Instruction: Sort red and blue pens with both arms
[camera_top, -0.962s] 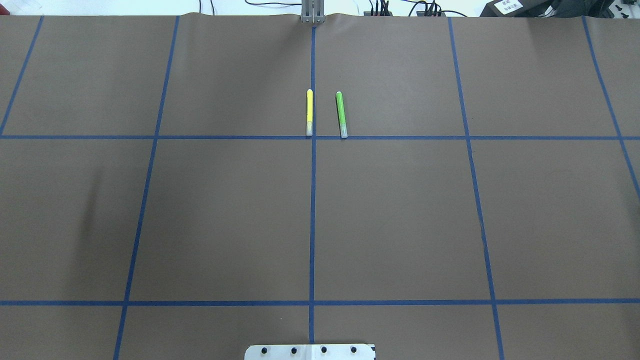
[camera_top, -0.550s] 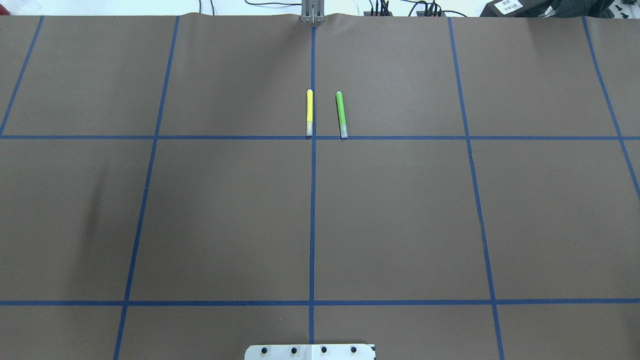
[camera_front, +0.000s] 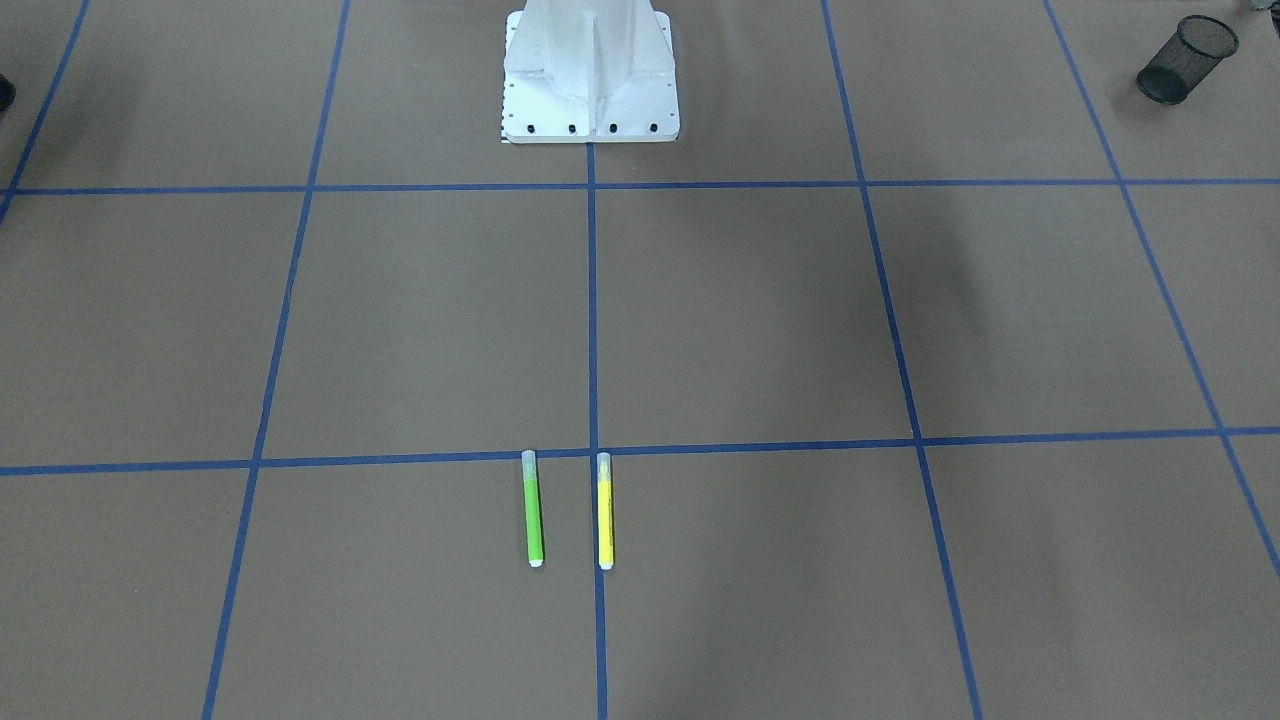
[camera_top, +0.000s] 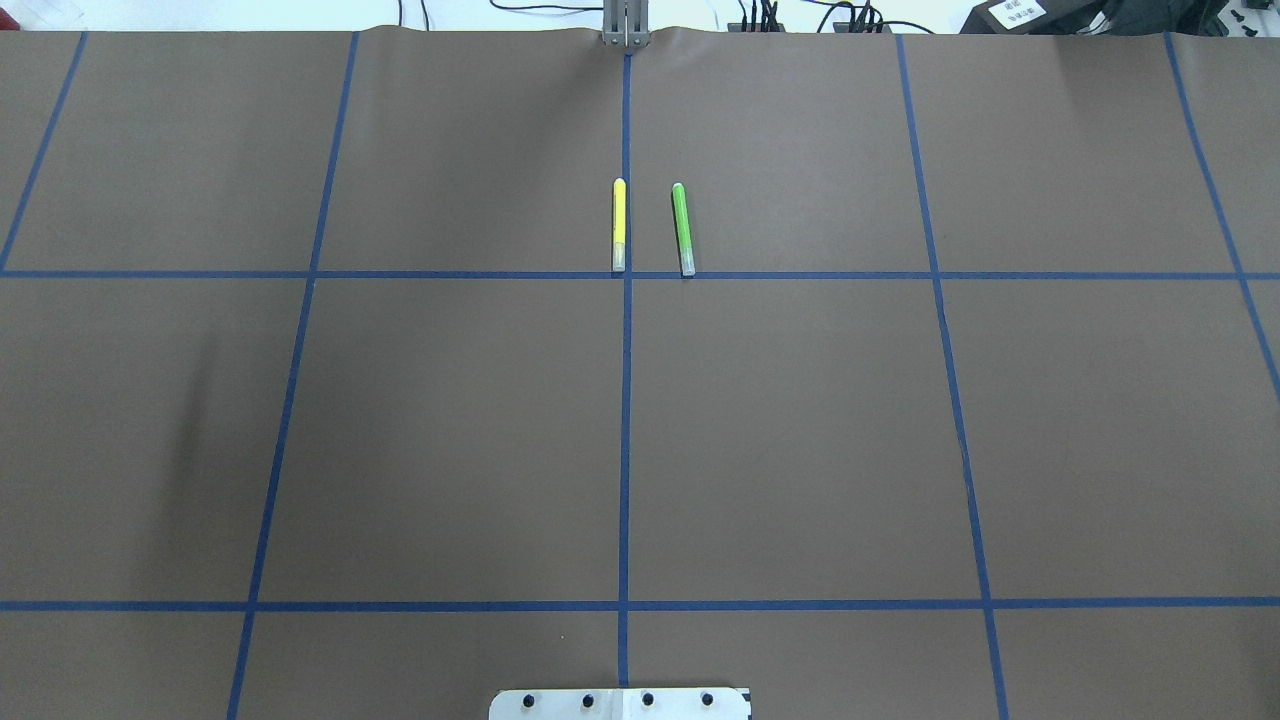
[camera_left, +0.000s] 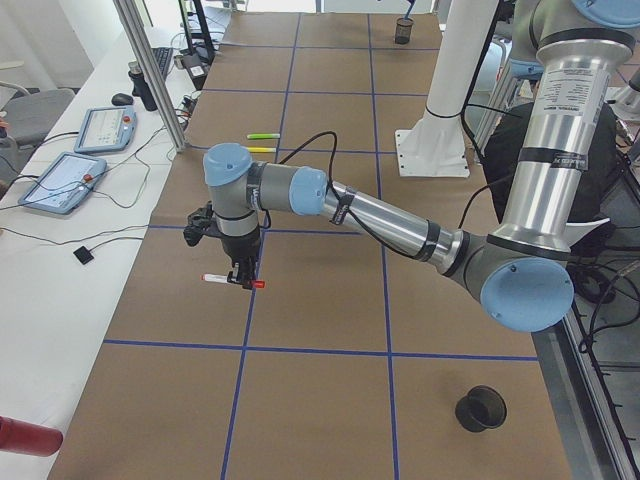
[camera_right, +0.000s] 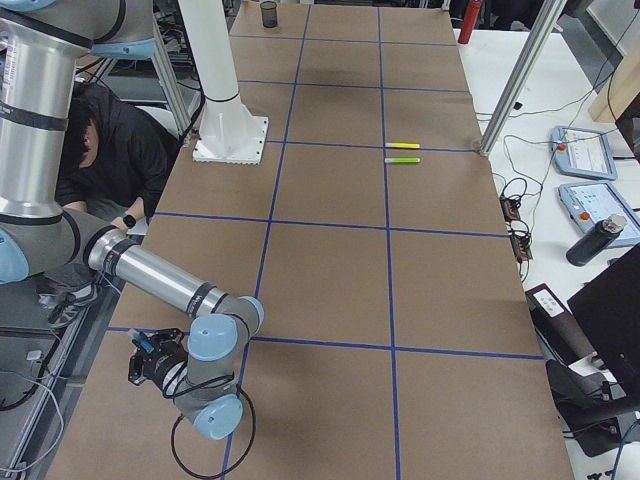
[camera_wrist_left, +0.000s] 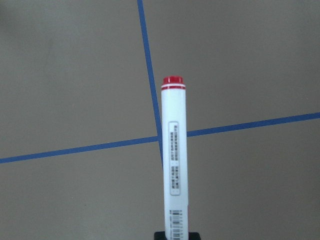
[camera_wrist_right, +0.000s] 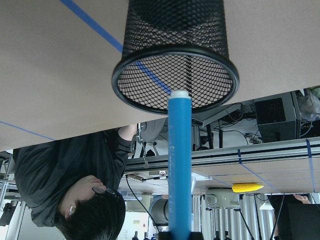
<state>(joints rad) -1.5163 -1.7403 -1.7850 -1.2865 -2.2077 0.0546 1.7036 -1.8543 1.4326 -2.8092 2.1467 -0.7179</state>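
Observation:
In the left wrist view the red pen, white-barrelled with a red end, sticks straight out of my left gripper, which is shut on its near end. The exterior left view shows that gripper holding the red pen level, well above the table. My right gripper is shut on the blue pen. Its white end points at the mouth of a black mesh cup. In the exterior right view the right gripper hangs low at the table's near corner. Neither arm shows in the overhead view.
A yellow marker and a lime-green marker lie side by side at the table's far middle. A second black mesh cup stands on the robot's left. A person sits beside the robot's base.
The faint shadow on the table's left has crept slightly rightward. The yellow and green markers lie as before.

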